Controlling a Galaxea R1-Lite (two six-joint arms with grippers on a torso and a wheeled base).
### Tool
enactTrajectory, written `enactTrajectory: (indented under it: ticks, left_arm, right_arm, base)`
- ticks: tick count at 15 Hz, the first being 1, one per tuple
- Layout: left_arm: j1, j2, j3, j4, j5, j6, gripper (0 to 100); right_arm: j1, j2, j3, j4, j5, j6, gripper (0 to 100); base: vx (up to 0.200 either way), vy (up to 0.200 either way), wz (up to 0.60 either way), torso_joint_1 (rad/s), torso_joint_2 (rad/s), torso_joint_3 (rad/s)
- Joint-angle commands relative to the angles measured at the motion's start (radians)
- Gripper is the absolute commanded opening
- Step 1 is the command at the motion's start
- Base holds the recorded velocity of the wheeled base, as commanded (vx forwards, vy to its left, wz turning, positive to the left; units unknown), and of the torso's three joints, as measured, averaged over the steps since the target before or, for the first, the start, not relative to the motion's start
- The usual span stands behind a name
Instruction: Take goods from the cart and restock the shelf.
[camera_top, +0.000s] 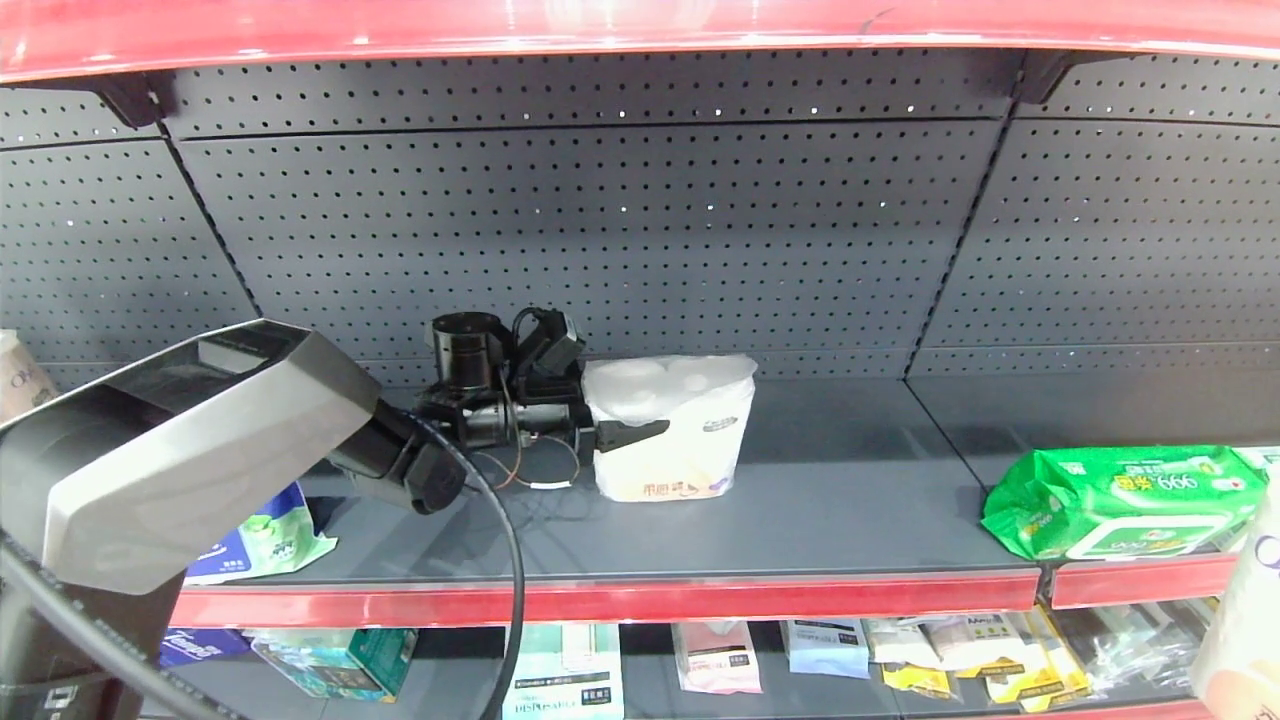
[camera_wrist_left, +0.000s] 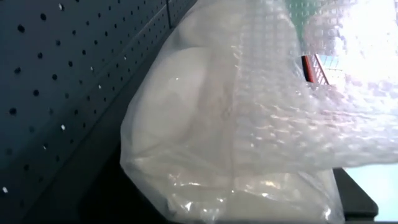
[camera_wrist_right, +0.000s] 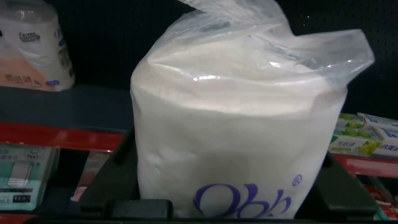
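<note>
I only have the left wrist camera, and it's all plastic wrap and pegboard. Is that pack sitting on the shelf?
Observer: Yes. The roll pack stands upright on the shelf deck, with the left gripper clasping it.
Operator: Anything next to it?
Observer: A green wipes pack lies farther to the robot's right, well apart from it.
Operator: And the right arm?
Observer: The right gripper holds a second roll pack in front of the shelf.
</note>
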Motion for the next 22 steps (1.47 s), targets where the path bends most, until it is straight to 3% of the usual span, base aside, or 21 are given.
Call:
enactTrajectory:
  ticks: [1, 3, 10, 12, 17, 19, 20, 22]
  left_arm:
    - [0.006, -0.043, 0.059, -0.011, 0.0, -0.01, 0]
    - [0.008, -0.051, 0.1, -0.054, 0.0, -0.033, 0]
    - [0.02, -0.06, 0.37, -0.414, 0.025, -0.155, 0]
    - [0.018, -0.06, 0.418, -0.471, 0.026, -0.165, 0]
    - [0.012, -0.074, 0.438, -0.486, 0.02, -0.168, 0]
    - [0.006, -0.08, 0.438, -0.485, 0.019, -0.175, 0]
    - [0.0, -0.1, 0.436, -0.483, 0.019, -0.198, 0]
    - [0.0, -0.11, 0.438, -0.483, 0.019, -0.198, 0]
  right_arm:
    - [0.0, 0.009, 0.002, -0.001, 0.001, 0.0, 0]
    - [0.0, 0.012, 0.002, -0.001, 0.001, 0.0, 0]
    - [0.0, 0.022, 0.005, -0.001, 0.002, 0.0, 0]
    - [0.0, 0.022, 0.008, -0.001, 0.002, 0.0, 0]
    - [0.0, 0.024, 0.008, -0.001, 0.004, 0.0, 0]
    - [0.0, 0.022, 0.008, -0.001, 0.004, 0.0, 0]
    - [0.0, 0.024, 0.008, -0.001, 0.004, 0.0, 0]
    - [0.0, 0.024, 0.008, -0.001, 0.004, 0.0, 0]
  base:
    - [0.0, 0.0, 0.0, 0.0, 0.0, 0.0]
    - [0.0, 0.0, 0.0, 0.0, 0.0, 0.0]
    - [0.0, 0.0, 0.0, 0.0, 0.0, 0.0]
    - [0.0, 0.0, 0.0, 0.0, 0.0, 0.0]
    - [0.0, 0.0, 0.0, 0.0, 0.0, 0.0]
    - [0.0, 0.0, 0.0, 0.0, 0.0, 0.0]
    - [0.0, 0.0, 0.0, 0.0, 0.0, 0.0]
    - [0.0, 0.0, 0.0, 0.0, 0.0, 0.0]
